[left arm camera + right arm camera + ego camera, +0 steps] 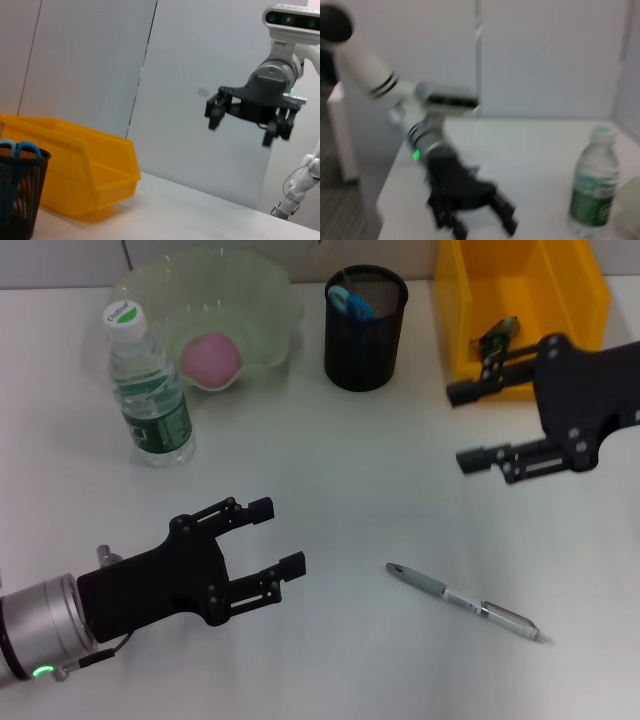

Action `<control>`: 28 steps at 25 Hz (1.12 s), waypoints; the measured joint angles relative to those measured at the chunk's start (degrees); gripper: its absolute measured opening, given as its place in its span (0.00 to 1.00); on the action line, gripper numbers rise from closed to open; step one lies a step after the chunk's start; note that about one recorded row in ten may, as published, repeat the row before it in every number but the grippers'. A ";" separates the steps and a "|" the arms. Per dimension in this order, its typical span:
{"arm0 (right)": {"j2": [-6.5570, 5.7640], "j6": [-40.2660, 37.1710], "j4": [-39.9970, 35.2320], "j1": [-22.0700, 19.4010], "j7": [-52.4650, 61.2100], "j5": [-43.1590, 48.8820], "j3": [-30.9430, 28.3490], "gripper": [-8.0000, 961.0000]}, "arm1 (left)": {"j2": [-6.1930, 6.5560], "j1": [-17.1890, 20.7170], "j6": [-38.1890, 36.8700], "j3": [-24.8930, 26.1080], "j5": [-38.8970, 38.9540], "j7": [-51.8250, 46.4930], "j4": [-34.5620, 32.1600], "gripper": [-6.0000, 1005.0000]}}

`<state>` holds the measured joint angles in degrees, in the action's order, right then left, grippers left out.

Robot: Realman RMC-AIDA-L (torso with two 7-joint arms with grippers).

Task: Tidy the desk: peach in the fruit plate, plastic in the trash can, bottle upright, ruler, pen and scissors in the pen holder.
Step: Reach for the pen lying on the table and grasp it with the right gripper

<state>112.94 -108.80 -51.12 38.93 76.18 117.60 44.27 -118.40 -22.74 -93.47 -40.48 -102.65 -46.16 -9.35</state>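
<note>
Bottle (148,390) upright left of plate (268,300) holding peach (211,359), pen holder (365,328) centre, bin (520,315) right, pen (463,601) in front

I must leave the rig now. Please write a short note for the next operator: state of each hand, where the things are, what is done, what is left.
Left hand: open, empty, above the near left of the desk.
Right hand: open, empty, in front of the yellow bin.
Done: peach in the fruit plate; bottle upright; scissors in the pen holder; something lies in the bin, probably the plastic.
Left: pen lies on the desk. No ruler visible.
</note>
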 joint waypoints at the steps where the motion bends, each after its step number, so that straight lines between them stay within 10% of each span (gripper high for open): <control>1: -0.03 -0.08 -0.02 0.58 -0.57 1.10 0.69 0.68 | 0.00 0.06 -0.02 -0.02 0.00 -0.27 -0.20 0.77; 10: -0.11 0.03 -0.95 4.81 -5.72 9.00 7.09 0.67 | 0.02 0.52 0.31 -0.04 0.00 -0.50 -0.32 0.77; 28: 3.56 0.42 -9.65 6.38 9.12 17.28 14.50 0.66 | -0.25 1.22 1.28 0.67 0.53 -0.51 0.04 0.77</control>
<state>116.49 -108.39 -60.77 45.31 85.30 134.88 58.77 -118.66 -21.53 -92.20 -39.81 -102.12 -46.67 -9.31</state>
